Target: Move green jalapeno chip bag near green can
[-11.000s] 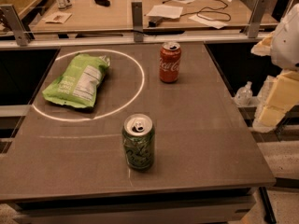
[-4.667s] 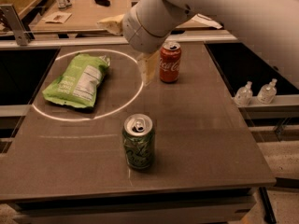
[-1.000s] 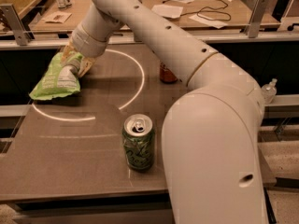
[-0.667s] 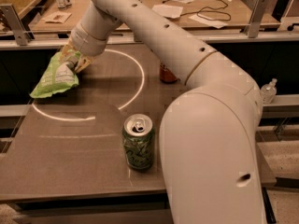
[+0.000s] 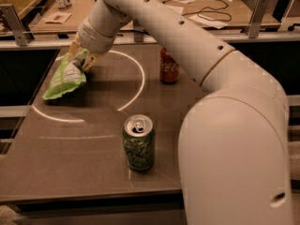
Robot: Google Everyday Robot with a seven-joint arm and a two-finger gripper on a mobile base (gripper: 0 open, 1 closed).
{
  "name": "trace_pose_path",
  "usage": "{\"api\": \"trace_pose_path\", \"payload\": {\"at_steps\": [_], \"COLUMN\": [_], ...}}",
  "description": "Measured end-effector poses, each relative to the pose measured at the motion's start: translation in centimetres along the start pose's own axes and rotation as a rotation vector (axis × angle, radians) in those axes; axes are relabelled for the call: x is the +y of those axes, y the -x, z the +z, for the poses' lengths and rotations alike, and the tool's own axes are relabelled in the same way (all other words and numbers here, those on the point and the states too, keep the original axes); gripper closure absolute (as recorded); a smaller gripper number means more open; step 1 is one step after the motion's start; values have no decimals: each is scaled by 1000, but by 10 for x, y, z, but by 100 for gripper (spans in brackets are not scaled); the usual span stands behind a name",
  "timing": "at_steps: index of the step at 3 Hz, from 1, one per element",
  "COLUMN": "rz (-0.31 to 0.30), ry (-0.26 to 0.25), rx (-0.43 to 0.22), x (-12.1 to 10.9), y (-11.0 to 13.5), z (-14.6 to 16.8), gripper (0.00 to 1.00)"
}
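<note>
Here, gripper (image 5: 80, 60) at upper left, jaws pinching the chip bag (image 5: 64, 80).
Well apart, the green can (image 5: 138, 143) stands at lower centre.

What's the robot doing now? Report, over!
Gripper shut on green jalapeno chip bag, back left. Green can stands front centre. Red can off the path.

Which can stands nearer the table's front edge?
The green can, alone at the front; the red can stands farther back. The gripper holds the green jalapeno chip bag at back left.

red cola can (image 5: 169, 65): upright, back centre | tool (image 5: 80, 61): back left
</note>
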State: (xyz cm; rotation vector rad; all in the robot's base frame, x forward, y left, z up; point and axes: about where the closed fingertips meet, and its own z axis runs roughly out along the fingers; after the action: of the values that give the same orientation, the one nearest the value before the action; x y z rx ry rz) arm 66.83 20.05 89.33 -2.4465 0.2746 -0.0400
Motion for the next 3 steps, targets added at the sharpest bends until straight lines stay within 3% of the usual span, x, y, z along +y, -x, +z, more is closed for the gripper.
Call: {"api": "trace_pose_path", "payload": {"at_steps": [1,3], "rz": [-28,-79], "ry": [-53,-151], "rx": [33,-25], "x": [5,11], "y": [23,98], "z": [-39,-75], "gripper": [100,100]}}
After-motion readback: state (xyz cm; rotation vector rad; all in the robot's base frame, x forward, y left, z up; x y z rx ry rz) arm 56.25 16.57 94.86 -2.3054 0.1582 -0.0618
